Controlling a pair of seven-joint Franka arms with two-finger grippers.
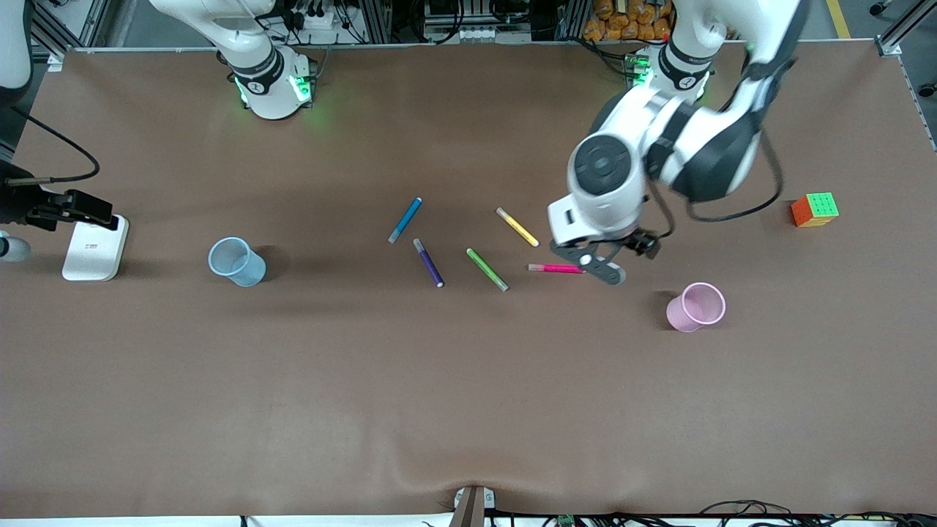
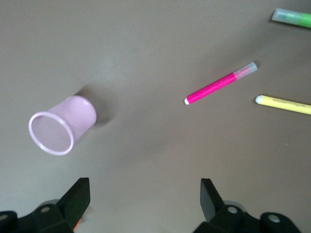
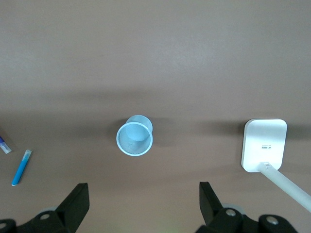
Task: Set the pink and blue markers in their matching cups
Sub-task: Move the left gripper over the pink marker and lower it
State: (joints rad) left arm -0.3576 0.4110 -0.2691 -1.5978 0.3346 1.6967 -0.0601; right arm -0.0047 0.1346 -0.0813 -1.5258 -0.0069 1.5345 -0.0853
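The pink marker (image 1: 556, 268) lies flat near the middle of the table; it also shows in the left wrist view (image 2: 218, 84). The pink cup (image 1: 695, 307) stands toward the left arm's end, nearer the front camera than the marker, and shows in the left wrist view (image 2: 60, 124). My left gripper (image 1: 602, 268) hangs open and empty over the table between them, by the marker's end; its jaws (image 2: 145, 187) stand wide apart. The blue marker (image 1: 405, 219) (image 3: 21, 167) lies flat. The blue cup (image 1: 236, 261) (image 3: 134, 136) stands toward the right arm's end. My right gripper (image 3: 144, 190) is open, high above the blue cup's area.
A purple marker (image 1: 428, 262), a green marker (image 1: 487, 269) and a yellow marker (image 1: 517, 227) lie between the blue and pink markers. A colour cube (image 1: 814, 209) sits at the left arm's end. A white flat device (image 1: 95, 247) with a cable lies at the right arm's end.
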